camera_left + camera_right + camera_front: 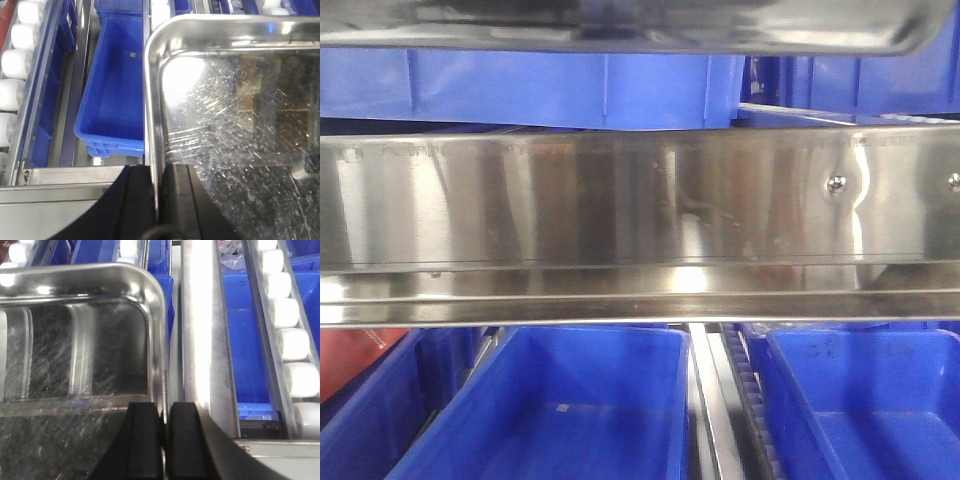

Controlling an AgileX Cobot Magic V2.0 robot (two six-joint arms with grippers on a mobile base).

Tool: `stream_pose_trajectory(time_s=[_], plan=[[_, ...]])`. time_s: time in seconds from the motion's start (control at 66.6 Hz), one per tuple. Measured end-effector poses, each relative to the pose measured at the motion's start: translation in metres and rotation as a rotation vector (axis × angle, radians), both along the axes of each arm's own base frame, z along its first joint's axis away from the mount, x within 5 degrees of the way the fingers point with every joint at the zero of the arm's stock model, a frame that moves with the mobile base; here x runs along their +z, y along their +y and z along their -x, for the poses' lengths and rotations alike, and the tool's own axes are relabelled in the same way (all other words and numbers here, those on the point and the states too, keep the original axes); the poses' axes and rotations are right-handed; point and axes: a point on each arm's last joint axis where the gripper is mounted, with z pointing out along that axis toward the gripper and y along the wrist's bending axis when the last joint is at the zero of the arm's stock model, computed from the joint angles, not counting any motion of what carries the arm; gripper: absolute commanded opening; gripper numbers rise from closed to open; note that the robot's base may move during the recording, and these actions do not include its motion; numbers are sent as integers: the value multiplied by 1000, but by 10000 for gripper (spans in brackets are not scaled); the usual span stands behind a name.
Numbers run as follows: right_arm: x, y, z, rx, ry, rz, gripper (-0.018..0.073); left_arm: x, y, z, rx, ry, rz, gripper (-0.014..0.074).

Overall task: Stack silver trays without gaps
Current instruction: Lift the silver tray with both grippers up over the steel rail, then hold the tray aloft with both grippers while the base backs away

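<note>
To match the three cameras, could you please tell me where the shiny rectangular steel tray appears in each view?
Front-facing: shiny rectangular steel tray along the top edge.
Left wrist: tray fills the right; left gripper clamps its rim.
Right wrist: tray fills the left; right gripper clamps its rim.
Shared landmark: blue plastic bins.

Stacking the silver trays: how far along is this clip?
Done: one silver tray is gripped, the left gripper pinching one rim and the right gripper the opposite rim. In hand: both arms hold it up over the blue bins, above the steel rail. Left: no second tray or stack shows in any view, so nesting it flush is not yet done.
</note>
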Motion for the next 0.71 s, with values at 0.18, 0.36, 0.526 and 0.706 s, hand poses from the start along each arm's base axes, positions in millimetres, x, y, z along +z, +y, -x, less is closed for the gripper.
stream_pose_trajectory(time_s=[0.18,0.36,0.526,0.706], plan=[[0,0,0,1,-1,-1,-22,0,0,0,0,-1,-1,-16],[0,0,0,1,-1,-1,-22,0,0,0,0,-1,-1,-16],[0,0,0,1,-1,-1,-22,0,0,0,0,-3,-2,-16],[0,0,0,1,-1,-1,-22,0,0,0,0,-3,-2,-16]])
